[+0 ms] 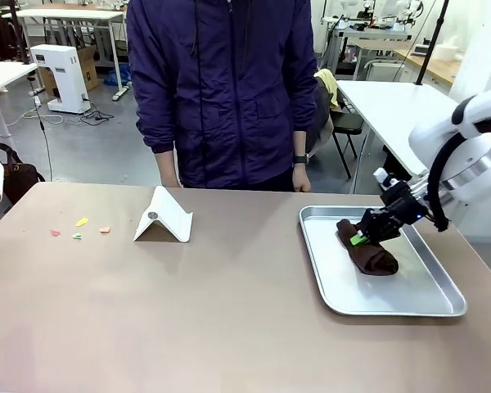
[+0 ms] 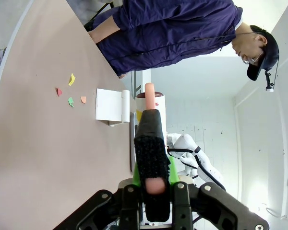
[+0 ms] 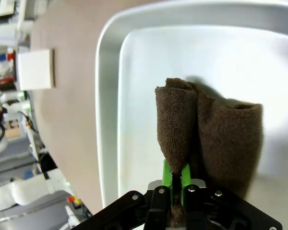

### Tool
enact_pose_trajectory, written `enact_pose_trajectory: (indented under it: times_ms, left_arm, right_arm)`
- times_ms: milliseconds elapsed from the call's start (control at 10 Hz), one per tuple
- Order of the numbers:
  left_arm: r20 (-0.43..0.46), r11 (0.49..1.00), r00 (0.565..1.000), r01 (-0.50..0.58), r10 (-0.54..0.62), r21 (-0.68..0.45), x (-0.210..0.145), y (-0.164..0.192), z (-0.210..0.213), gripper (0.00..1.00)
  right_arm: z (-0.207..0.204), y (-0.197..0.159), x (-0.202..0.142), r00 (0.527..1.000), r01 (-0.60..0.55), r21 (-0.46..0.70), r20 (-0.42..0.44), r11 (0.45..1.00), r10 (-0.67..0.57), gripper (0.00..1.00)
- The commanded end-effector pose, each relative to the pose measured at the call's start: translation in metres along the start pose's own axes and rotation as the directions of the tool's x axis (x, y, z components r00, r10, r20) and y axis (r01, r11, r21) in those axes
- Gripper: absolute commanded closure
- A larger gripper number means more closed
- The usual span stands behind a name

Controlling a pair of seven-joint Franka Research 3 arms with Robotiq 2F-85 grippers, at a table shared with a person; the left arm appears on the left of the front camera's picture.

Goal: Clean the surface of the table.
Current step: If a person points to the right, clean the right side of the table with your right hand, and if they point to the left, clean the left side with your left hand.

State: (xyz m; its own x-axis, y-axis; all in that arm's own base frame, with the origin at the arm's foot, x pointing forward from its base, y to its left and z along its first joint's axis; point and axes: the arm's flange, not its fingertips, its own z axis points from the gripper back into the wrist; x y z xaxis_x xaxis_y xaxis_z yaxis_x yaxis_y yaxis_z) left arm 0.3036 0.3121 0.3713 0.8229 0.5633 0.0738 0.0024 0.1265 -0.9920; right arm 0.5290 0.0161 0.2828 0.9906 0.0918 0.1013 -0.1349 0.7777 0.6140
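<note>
At the right of the front view, the right gripper (image 1: 358, 238) is clamped on a fold of the brown cloth (image 1: 378, 259), which rests in the metal tray (image 1: 393, 312) (its green pads pinch the fold's near edge in the wrist view). The left gripper (image 2: 153, 172) is closed around a black rough-faced tool (image 2: 151, 143) with a pink end. The table (image 1: 188, 319) fills the lower frame, with coloured scraps (image 1: 80, 228) at its left and a white stand (image 1: 165, 219) left of centre.

R arm (image 1: 468, 151) in from 3 o'clock; R end effector (image 1: 361, 237) tilts down twd 8, pinching brown cloth (image 1: 378, 257). L end effector (image 2: 151, 117) jaws closed on black tool.
</note>
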Motion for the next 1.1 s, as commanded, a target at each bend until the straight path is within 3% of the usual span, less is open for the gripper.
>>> enact_pose_trajectory:
  times_ms: [0,200,400,600,800,900,1000]
  left_arm:
    - [-0.007,1.000,1.000,0.017,-0.017,-0.013,-0.002,-0.002,0.002,1.00]
    - [-0.007,1.000,1.000,0.017,-0.017,-0.013,-0.002,-0.002,0.002,1.00]
    - [-0.007,1.000,1.000,0.017,-0.017,-0.013,-0.002,-0.002,0.002,1.00]
    - [-0.007,1.000,1.000,0.017,-0.017,-0.013,-0.002,-0.002,0.002,1.00]
    - [-0.007,1.000,1.000,0.017,-0.017,-0.013,-0.002,-0.002,0.002,1.00]
    - [-0.007,1.000,1.000,0.017,-0.017,-0.013,-0.002,-0.002,0.002,1.00]
    - [-0.007,1.000,1.000,0.017,-0.017,-0.013,-0.002,-0.002,0.002,1.00]
  right_arm:
    - [0.015,-0.013,0.000,0.991,0.102,0.015,0.087,0.995,-0.103,0.93]
    - [0.035,-0.026,-0.002,0.973,0.176,0.066,0.140,0.982,-0.184,0.93]
    - [0.054,-0.030,-0.007,0.949,0.230,0.267,0.151,0.936,-0.276,0.93]
    - [0.073,-0.028,-0.018,0.935,0.247,0.498,0.104,0.831,-0.340,0.93]
    - [0.092,-0.027,-0.030,0.942,0.262,0.710,-0.040,0.653,-0.334,0.93]
    - [0.101,-0.027,-0.036,0.940,0.271,0.759,-0.075,0.592,-0.334,0.93]
    - [0.108,-0.026,-0.044,0.955,0.233,0.775,-0.069,0.588,-0.287,0.93]
